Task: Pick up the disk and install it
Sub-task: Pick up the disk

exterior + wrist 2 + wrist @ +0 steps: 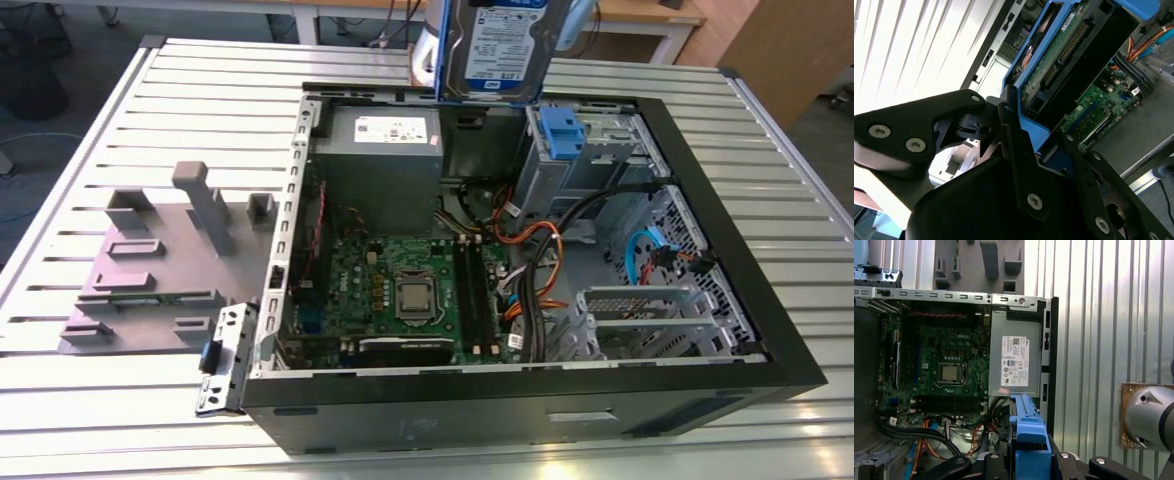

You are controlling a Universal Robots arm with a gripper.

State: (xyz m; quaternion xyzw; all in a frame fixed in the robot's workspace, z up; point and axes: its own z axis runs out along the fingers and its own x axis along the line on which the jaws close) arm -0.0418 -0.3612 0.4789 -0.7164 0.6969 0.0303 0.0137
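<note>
An open black computer case (534,415) lies on its side on a slatted metal table (200,90), its insides facing up. The disk (501,45) hangs upright in the air above the far edge of the case. In the exterior view it sits over the gap between the grey power supply (384,150) and a metal drive cage with a blue latch (561,130). Its silver face carries a white label with a blue band and faces the exterior camera. The label's print is too small to make out. In the second wrist view the black gripper (1036,135) is clenched on the blue carrier frame at one end of the disk (1054,65), whose green circuit-board underside and connector row are visible. In the first wrist view the disk (1026,425) appears edge-on as a blue strip between black gripper parts, with the case interior beyond it. The power supply (1015,355) bears a white sticker (1015,361) with small dark print and a barcode-like patch, none of it clear enough to read. Next to it lies the green motherboard (939,365), with a square metal processor socket (951,372) near its centre and white lettering above the socket. Orange and black cables (534,240) run between the board and the drive cage. On the table, to the exterior view's left of the case, sits a grey moulded fixture (160,260) with upright posts and slots.
</note>
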